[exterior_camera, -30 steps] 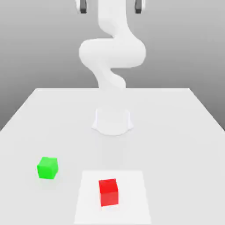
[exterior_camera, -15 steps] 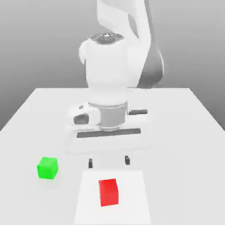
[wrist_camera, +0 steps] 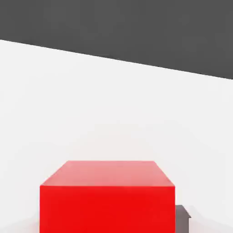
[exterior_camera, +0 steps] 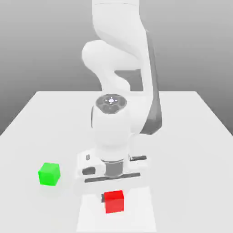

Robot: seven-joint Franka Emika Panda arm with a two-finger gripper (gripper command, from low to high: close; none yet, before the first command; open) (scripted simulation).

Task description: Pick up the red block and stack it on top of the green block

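Note:
The red block rests on the white table near its front edge. My gripper has come straight down over it and is shut on it, one dark finger pressed against the block's side on the exterior view's left. In the hand view the red block sits close up, with a dark finger against its side. The green block stands alone on the table, off to the exterior view's left of the red block and apart from the gripper.
The white table stretches back to the arm's base. A slightly brighter square patch lies under the red block. The bulky arm hangs over the table's middle.
The arm has dropped from high above down onto the red block. The fingers, open half a second ago above the block, have closed on its sides. Neither block has moved.

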